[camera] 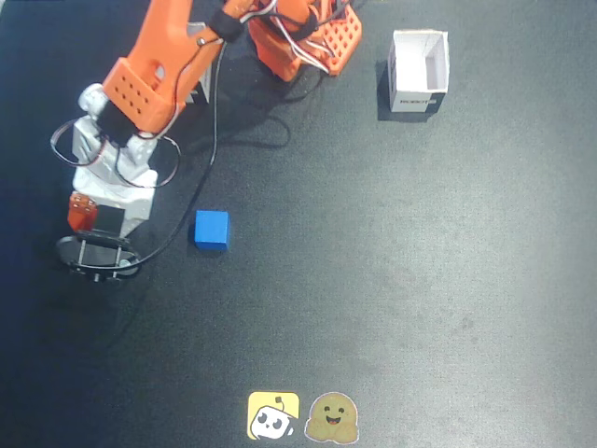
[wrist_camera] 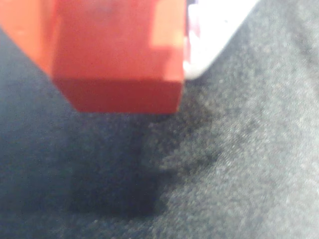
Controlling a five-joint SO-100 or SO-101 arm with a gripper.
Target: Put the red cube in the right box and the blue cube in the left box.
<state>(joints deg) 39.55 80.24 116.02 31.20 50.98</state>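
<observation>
Black cloth-covered table [camera: 420,280]. Orange-and-white arm [camera: 149,75] reaches to the fixed view's left edge. Open white cardboard box [camera: 418,70] sits well apart, up and right of the claw. Small bright-blue cube [camera: 212,230] lies just right of the claw. Claw [camera: 89,219] apparently clamps the small bright-red cube [wrist_camera: 119,55]; wrist view blurred.

Fixed view: even, bright illumination, sharp focus; the white box [camera: 419,70] casts a shadow to its left. Wrist view: the red cube [wrist_camera: 117,52] is heavily blurred, dark shadow below it.
</observation>
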